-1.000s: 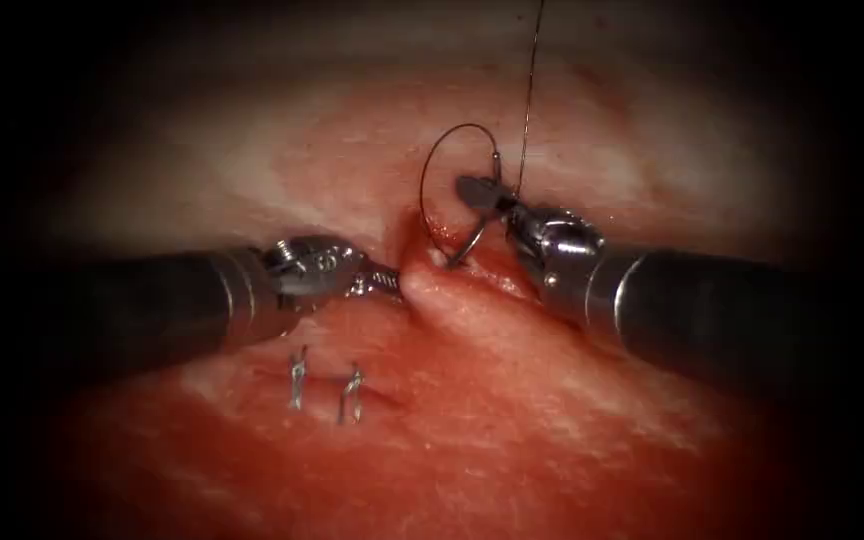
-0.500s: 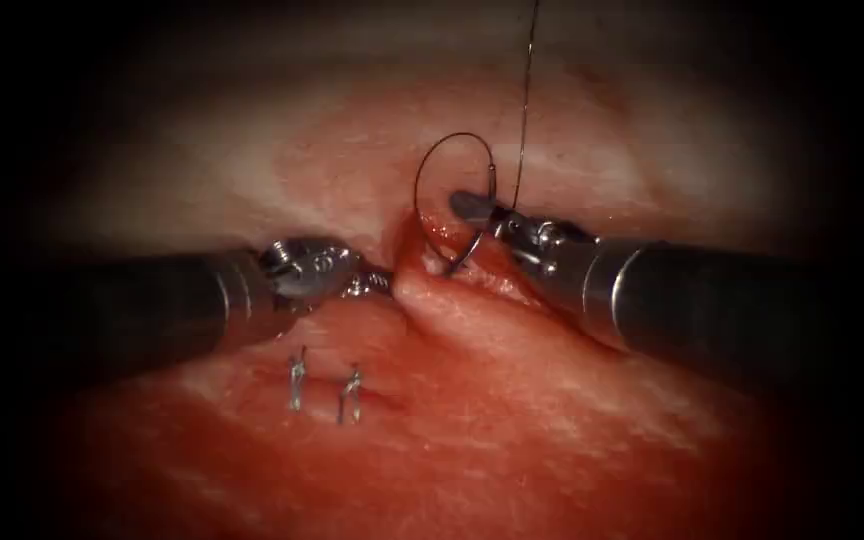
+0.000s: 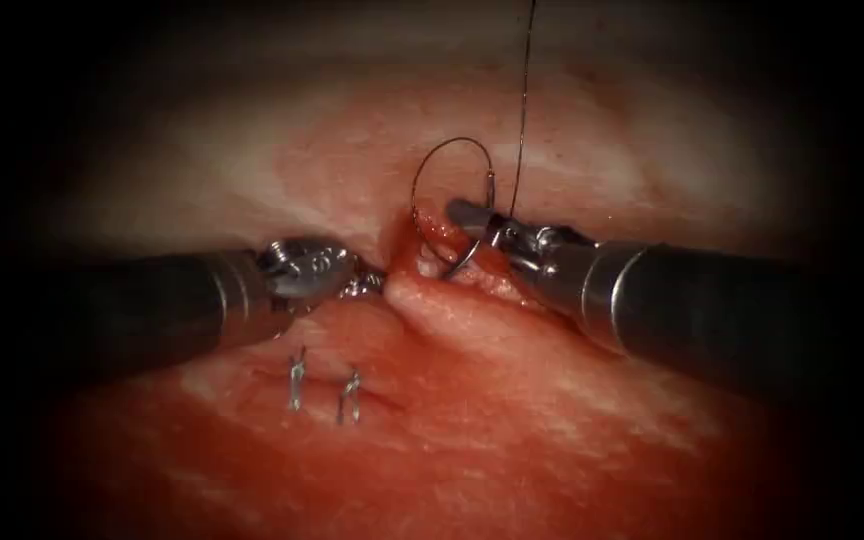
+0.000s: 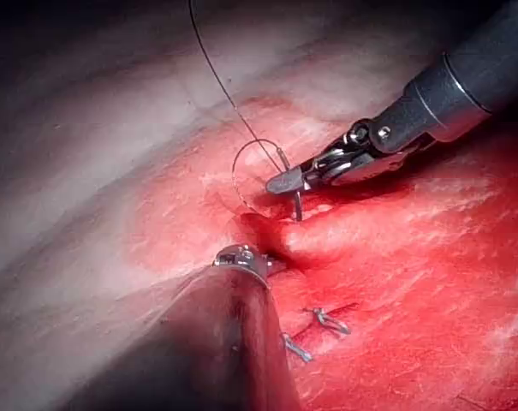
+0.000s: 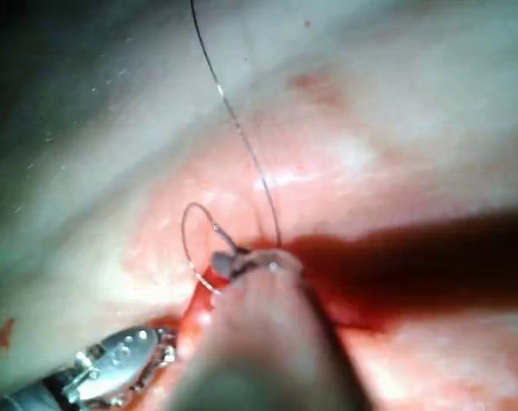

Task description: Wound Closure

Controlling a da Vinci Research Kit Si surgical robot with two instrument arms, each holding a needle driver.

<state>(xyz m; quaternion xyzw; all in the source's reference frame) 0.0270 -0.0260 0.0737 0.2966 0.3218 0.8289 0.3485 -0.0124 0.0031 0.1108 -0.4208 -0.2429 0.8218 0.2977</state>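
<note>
Needle (image 3: 442, 180): curved, running through the right tool's jaws down to the cut (image 3: 404, 255). One end is down at the right lip of the cut; whether the tip is in the tissue (image 3: 512, 420) or just resting on it cannot be made out, since the right tool's jaws and red fluid (image 3: 422, 238) cover that spot. In the left wrist view the thread (image 4: 241, 167) arcs over the same place beside the needle, a short bright stub.

Right tool (image 3: 472, 218): jaws clamped on the needle close to its tail end, where the thread joins. Seen in the left wrist view (image 4: 288, 181), jaws pressed together on the needle. In the right wrist view the tool's own body hides most of the grip; thread loop (image 5: 190, 235) shows beside it.

Left tool (image 3: 377, 283): jaw tips pressed against the left lip of the cut, which is bunched up into a ridge. Cannot tell whether they pinch tissue or only push on it. In the left wrist view the shaft hides its jaws.

Thread (image 3: 522, 110): loops from the needle tail over to the left and down to the cut; another strand runs from behind the right tool straight up out of the endoscope view; upper end cut off by the edge.

Surroundings: two finished stitches (image 3: 324, 390) lie below the left tool, left of the cut line, well clear of both tools. Red fluid wets the cut.
</note>
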